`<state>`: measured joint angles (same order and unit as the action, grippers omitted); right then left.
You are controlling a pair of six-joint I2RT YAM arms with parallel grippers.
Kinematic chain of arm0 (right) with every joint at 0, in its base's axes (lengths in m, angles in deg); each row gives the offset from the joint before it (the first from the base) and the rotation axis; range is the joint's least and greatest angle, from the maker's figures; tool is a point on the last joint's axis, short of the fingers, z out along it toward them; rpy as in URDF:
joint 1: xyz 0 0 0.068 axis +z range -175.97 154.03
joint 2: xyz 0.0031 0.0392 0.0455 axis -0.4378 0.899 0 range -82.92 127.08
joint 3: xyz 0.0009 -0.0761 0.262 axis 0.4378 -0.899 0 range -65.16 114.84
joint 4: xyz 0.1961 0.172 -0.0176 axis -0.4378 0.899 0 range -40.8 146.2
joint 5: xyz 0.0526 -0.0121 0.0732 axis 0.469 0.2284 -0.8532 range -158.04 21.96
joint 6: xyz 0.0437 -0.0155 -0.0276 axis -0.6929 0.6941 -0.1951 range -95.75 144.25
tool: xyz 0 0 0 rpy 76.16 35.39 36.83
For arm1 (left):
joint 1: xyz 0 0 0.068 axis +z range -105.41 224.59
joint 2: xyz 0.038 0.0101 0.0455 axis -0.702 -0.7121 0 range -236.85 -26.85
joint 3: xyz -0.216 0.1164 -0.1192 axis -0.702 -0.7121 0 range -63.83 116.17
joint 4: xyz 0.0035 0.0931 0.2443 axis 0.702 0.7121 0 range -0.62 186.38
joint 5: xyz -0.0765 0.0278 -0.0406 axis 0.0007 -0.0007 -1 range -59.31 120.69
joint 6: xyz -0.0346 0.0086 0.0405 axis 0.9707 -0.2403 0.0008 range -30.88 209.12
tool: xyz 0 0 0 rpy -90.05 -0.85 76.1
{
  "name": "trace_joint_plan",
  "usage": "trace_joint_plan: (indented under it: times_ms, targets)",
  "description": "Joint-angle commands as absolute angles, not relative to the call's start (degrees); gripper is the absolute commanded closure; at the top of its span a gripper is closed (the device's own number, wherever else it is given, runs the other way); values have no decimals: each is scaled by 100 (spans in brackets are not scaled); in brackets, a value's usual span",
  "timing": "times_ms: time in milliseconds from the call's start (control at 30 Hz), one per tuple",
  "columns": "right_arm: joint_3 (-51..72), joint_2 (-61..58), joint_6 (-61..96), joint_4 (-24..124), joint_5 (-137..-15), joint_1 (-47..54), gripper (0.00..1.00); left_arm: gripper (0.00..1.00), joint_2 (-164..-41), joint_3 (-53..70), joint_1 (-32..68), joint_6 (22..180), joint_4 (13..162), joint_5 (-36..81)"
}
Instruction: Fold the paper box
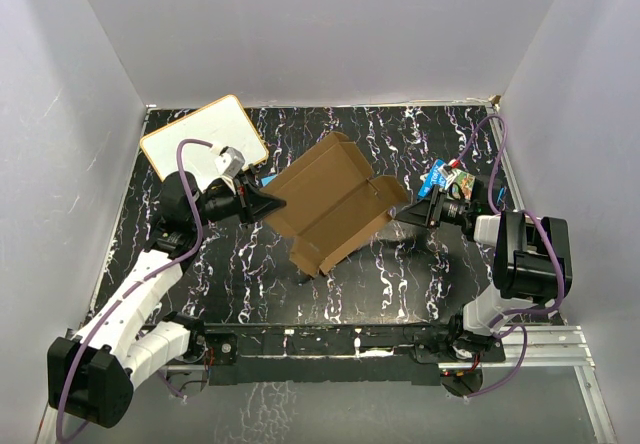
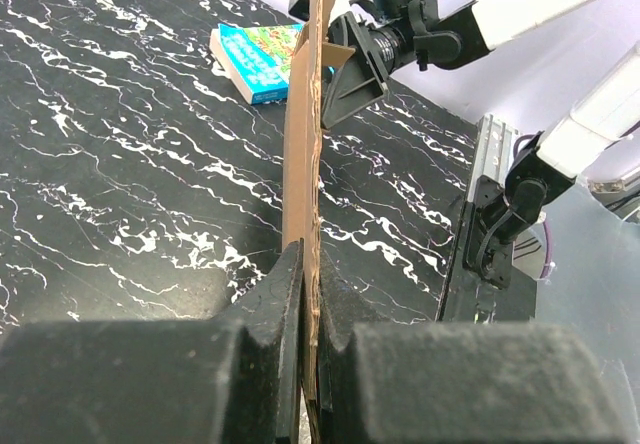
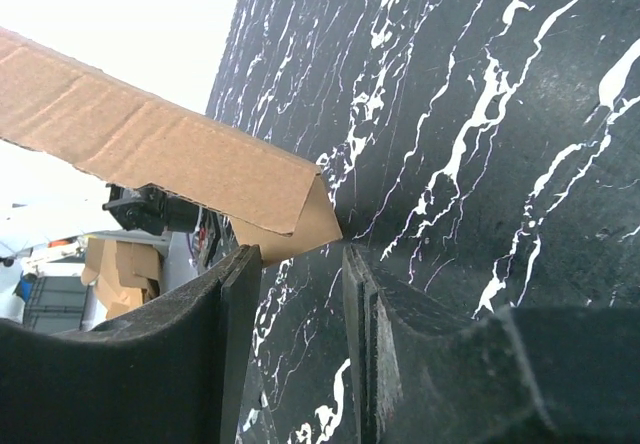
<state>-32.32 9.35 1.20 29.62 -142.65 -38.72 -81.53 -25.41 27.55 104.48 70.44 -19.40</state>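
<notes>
While the left end effector [image 2: 304, 264] clamps the paper box [image 1: 335, 202], the right end effector [image 3: 301, 256] gapes — unclamped.

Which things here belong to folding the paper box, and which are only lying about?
For the job:
- paper box, held tilted in the air
- left tool, shut on the paper box
- right tool, jaws apart at the box's corner

Lying about:
- blue printed box
- white board with orange rim
</notes>
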Motion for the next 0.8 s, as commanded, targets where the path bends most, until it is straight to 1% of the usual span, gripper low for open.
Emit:
trace_joint_plan:
  times_ms: [0,133,300,400,533,700,767]
  targets:
    - [-3062,940,182,2619,-14671,-3865,56,100,-8094,-2564,2779,10635,6617,-2132]
    - [-2940,806,447,2831,-15059,-4074,53,100,-8038,-2551,2776,10619,6679,-2021]
    - [-2731,484,1546,3774,-15426,-4414,46,100,-8029,-2568,2776,10654,6652,-1924]
    - [-2728,325,1574,3788,-15442,-4504,44,100,-8025,-2591,2778,10717,6548,-1939]
    - [-2785,282,1272,3698,-14956,-4564,45,100,-8014,-2605,2780,10803,6410,-1986]
    - [-3109,372,118,2776,-14236,-4581,48,100,-8028,-2658,2777,10953,6222,-2139]
    - [-3173,427,-86,2597,-14089,-4576,48,100,-8031,-2697,2775,11029,6111,-2180]
